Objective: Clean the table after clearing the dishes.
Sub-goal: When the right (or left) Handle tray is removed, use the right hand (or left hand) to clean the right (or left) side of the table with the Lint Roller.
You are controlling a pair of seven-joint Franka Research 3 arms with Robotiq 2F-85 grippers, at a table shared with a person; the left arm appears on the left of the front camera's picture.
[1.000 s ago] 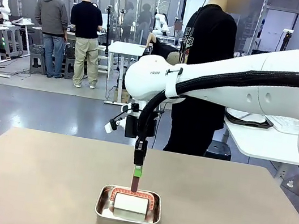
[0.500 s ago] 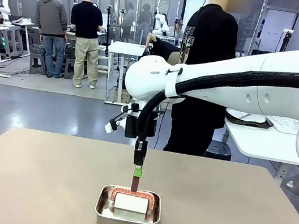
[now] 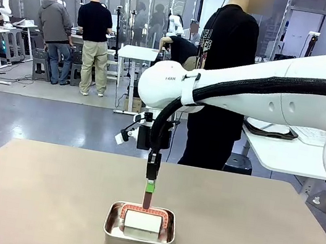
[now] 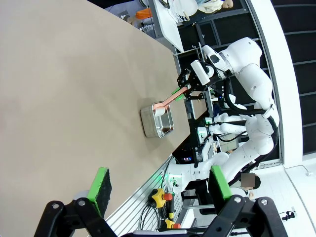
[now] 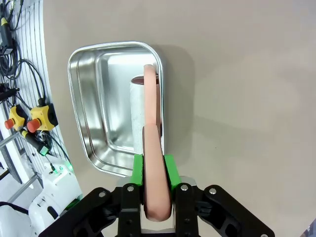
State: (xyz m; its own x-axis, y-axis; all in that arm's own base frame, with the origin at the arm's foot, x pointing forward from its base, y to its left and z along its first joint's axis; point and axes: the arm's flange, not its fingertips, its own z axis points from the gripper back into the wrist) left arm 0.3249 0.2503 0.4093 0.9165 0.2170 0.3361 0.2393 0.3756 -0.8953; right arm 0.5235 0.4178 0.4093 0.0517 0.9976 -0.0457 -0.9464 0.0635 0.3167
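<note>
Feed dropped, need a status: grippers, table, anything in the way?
Left gripper open, hovering over table. Right gripper shut on pink handle of white pad in steel pan. Person standing at far edge.

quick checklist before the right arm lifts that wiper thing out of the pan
1. Right gripper shut on the pink handle: ok.
2. Handle sits between the green pads, not skewed out to one side: ok.
3. White block at the handle's end lies inside the steel pan: ok.
4. Left gripper open and well away from the pan: ok.
5. Hands of the person at the far side away from the pan: ok.
6. Block wet or dry: cannot tell.
</note>
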